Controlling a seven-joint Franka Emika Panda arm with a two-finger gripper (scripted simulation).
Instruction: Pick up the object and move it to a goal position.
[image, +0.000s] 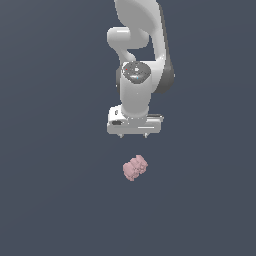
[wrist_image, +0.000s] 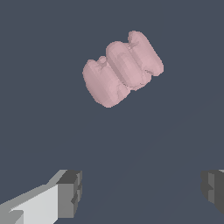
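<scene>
The object (image: 135, 167) is a small pale-pink lumpy clump lying on the dark grey floor, a little in front of the white arm in the exterior view. In the wrist view the object (wrist_image: 122, 68) shows as three rounded lobes set at a slant. My gripper (image: 133, 135) hangs above the floor behind the object and does not touch it. Its fingers (wrist_image: 70, 192) stand wide apart with nothing between them, and the gripper (wrist_image: 142, 190) is open. The object looks about as wide as the gap.
Around the object there is only the plain dark grey floor (image: 50, 200). The white arm (image: 137, 60) rises behind the gripper toward the upper edge of the exterior view. No goal marker shows.
</scene>
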